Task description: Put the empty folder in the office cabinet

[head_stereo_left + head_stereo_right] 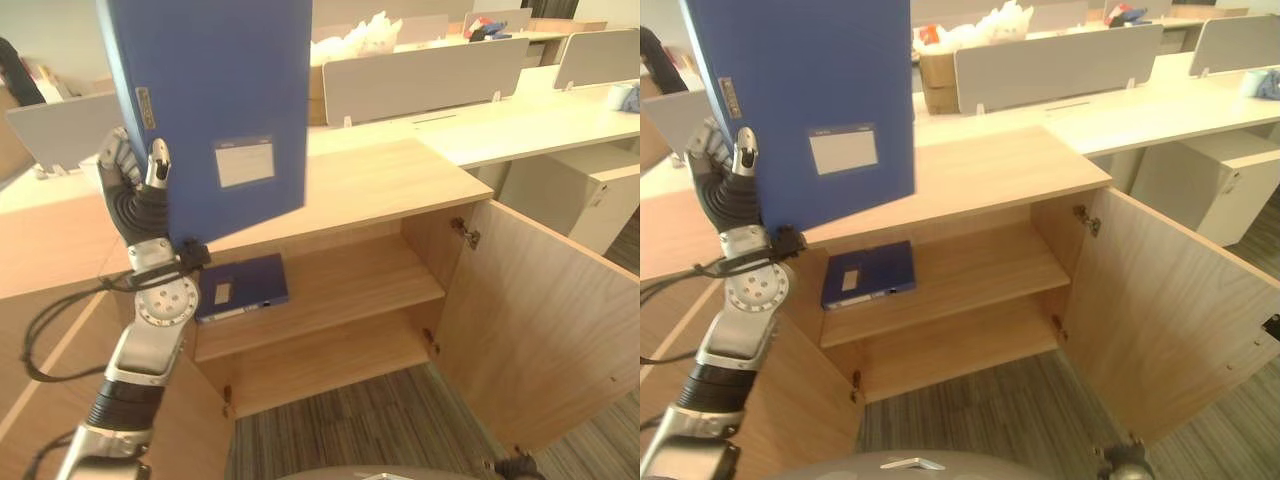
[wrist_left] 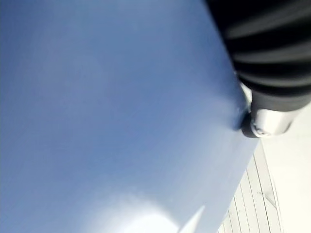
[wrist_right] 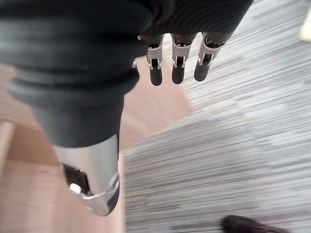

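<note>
Left eye view: left hand (image 1: 135, 190) clamps folder (image 1: 215, 100) upright at 11 o'clock, lifted clear above cabinet (image 1: 400, 190) for shelving; right hand (image 3: 177, 63) hangs relaxed, empty.

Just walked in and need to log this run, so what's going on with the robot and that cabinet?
The robot's left hand grips a big blue folder by its edge, holding it upright above the wooden cabinet. The cabinet door stands open, and a smaller blue folder already lies flat on the upper shelf. The right hand hangs relaxed over the carpet, holding nothing. The big folder is not yet inside.
</note>
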